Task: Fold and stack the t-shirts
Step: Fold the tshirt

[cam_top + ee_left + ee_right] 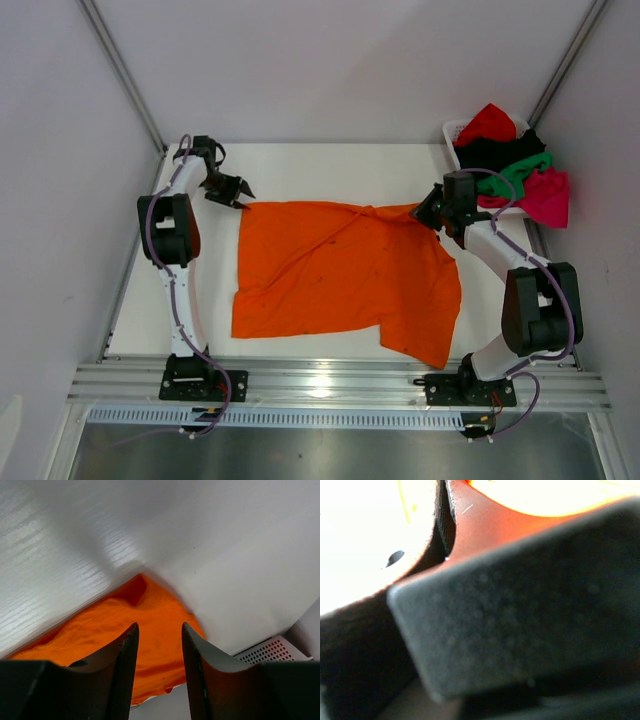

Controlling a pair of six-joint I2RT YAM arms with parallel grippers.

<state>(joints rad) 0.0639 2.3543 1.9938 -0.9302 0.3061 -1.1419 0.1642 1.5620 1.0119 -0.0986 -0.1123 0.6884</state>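
"Padding, dark and blurred: one finger (520,605) of my right claw (430,212) filled nearly the whole of that wrist's view. A strip of orange cloth showed past it at the top."

"So that claw was closed?"

"Closed, and pinching the far right corner of the orange t-shirt (340,275). Seen from above, the cloth ran in creases right up to the jaws."

"And the left one?"

"My left claw (235,190) had its fingers (120,660) parted with nothing between them. It hung just beside the shirt's far left corner, and I could not tell whether it touched the cloth. Through the gap I saw that orange corner lying on the white worktop (320,165)."

"Where did the shirt lie?"

"Spread mostly flat in the middle of the worktop, between my two arms. Its near right part reached closer to my bases than its near left edge did."

"The other shirts?"

"Heaped in the white basket (452,130) at the far right corner. A red t-shirt (487,122) sat on top at the back, with a black t-shirt (495,152) below it. Then came a green t-shirt (520,168), and a pink t-shirt (548,195) spilling over the near right side. My right wrist was just beside that basket."
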